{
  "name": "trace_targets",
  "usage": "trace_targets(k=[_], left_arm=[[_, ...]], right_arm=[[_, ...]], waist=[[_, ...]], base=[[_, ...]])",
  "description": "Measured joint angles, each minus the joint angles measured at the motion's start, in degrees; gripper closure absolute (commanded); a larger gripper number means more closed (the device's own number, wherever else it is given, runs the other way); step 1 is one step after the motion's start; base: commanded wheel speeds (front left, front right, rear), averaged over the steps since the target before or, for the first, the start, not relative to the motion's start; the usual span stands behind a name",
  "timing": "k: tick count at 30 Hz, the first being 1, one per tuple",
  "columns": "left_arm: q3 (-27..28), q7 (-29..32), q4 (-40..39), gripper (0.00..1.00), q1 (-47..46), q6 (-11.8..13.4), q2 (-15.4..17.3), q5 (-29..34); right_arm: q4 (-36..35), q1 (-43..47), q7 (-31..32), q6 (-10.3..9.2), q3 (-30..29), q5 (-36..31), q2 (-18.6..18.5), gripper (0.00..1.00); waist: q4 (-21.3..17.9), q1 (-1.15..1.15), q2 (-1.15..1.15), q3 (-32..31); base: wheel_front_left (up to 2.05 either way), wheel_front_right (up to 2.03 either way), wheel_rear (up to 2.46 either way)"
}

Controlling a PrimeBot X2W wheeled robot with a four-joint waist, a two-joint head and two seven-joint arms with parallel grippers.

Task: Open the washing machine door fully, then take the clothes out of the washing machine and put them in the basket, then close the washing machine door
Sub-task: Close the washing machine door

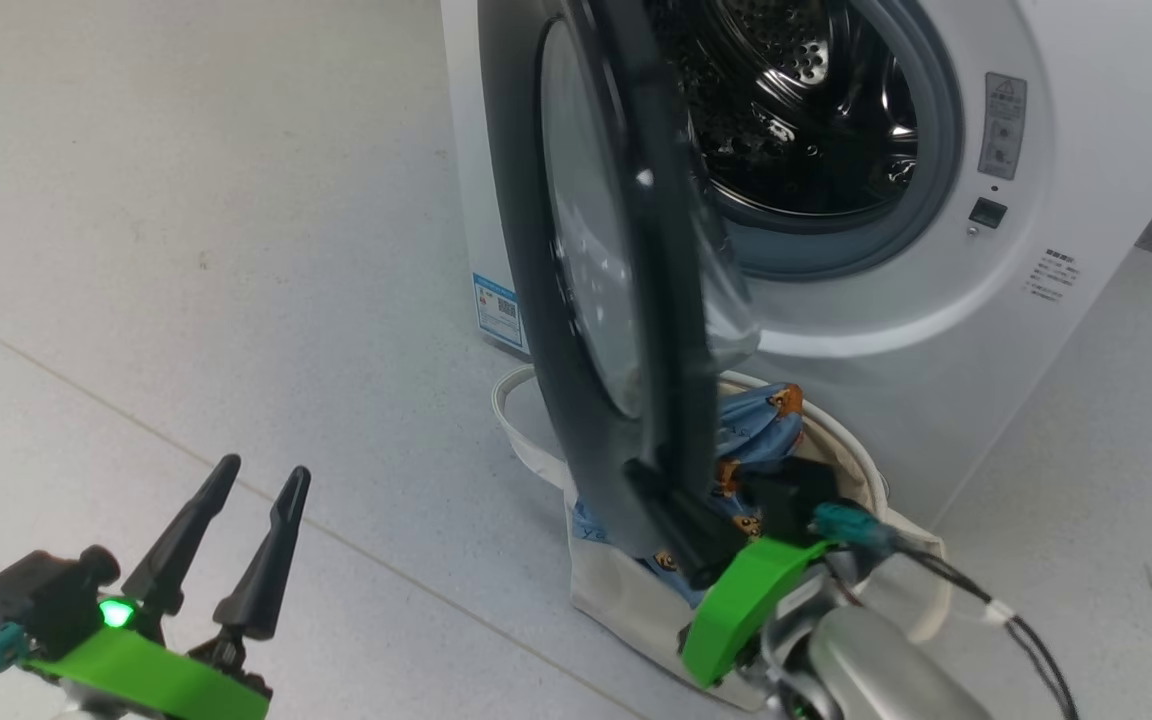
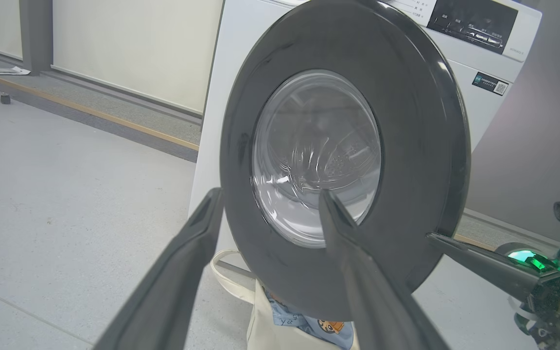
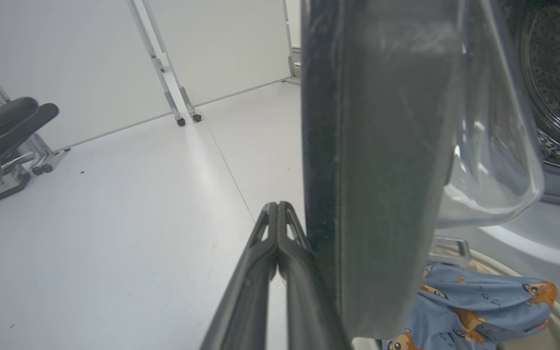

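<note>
The white washing machine [image 1: 1056, 380] stands at the upper right, its steel drum [image 1: 796, 100] bare inside. The washing machine door [image 1: 521, 220] stands half open, edge-on in the head view. Under it the cream basket [image 1: 616, 590] holds the light-blue bear-print clothes [image 1: 761, 425]. My right gripper [image 1: 641, 475] is shut, its tips against the outer face of the door's lower rim [image 3: 372, 194]; the right gripper [image 3: 277, 206] holds nothing. My left gripper [image 1: 261, 480] hangs open at the lower left, well away from the door. In the left wrist view the left gripper [image 2: 268, 194] faces the door [image 2: 416, 146].
Pale grey floor [image 1: 186, 250] spreads to the left of the machine. A wall with a wooden skirting strip [image 2: 90, 112] runs behind it. Metal frame legs on castors [image 3: 183, 116] stand farther off. A cable [image 1: 996, 610] trails from my right wrist.
</note>
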Motion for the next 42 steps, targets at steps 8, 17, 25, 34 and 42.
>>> trace_targets(k=[8,17,25,34,42], left_arm=[[0.0,0.0,0.0,0.0,0.0,0.0,0.1,-0.1],[-0.2,-0.6,-0.1,0.0,-1.7,0.0,-0.1,-0.5],[-0.6,-1.3,-0.3,0.0,-4.2,0.0,-1.2,-0.5],[-1.2,-2.0,0.0,0.0,-5.9,-0.1,-1.8,-0.5],[-1.8,-2.0,0.9,0.0,-6.0,-0.1,-1.8,-0.5]], right_arm=[[8.5,-3.3,-5.1,-0.05,-11.8,-0.9,0.3,1.0],[22.1,-15.6,-8.4,-0.05,-21.4,-4.2,0.4,1.0],[30.1,-27.8,-8.9,-0.05,-31.5,-9.0,-2.8,1.0],[35.4,-35.4,-9.4,-0.05,-45.6,-15.6,-5.5,1.0],[33.7,-34.5,-9.4,-0.07,-44.3,-18.5,-2.2,1.0]], waist=[[-0.6,0.0,0.0,1.0],[-0.6,0.0,0.0,5.4],[0.5,0.0,0.0,10.9],[1.6,0.01,0.0,13.4],[0.0,0.0,0.0,11.5]], base=[[0.0,0.0,0.0],[0.0,0.0,0.0],[0.0,0.0,0.0],[0.0,0.0,0.0],[0.0,0.0,0.0]])
